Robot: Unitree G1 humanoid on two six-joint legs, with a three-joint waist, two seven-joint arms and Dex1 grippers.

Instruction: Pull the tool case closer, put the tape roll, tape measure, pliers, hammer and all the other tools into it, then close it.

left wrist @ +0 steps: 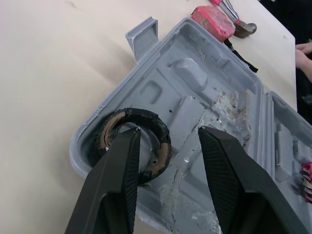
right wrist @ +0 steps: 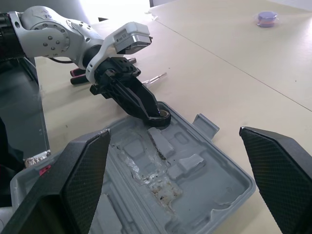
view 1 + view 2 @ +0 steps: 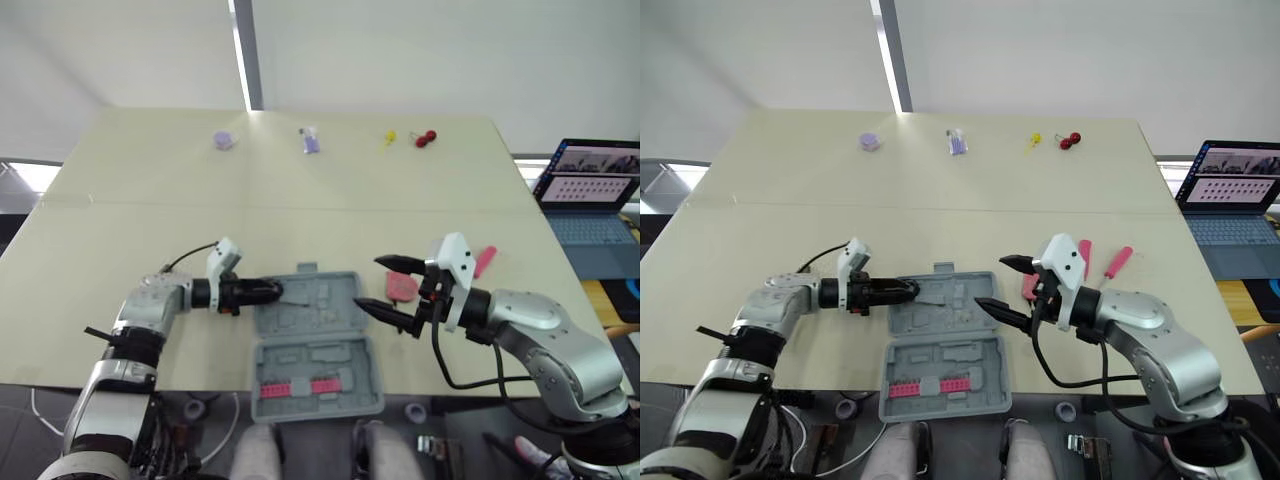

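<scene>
Already, grey plastic tool case lies open at table's near edge. Black tape roll inside case's left corner, left gripper parted over it. Right gripper wide, empty, right of case. Pink tape measure, hammer outside case.

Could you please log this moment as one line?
left pincer: open, at tape roll in tool case corner | right pincer: open, over tool case
</scene>
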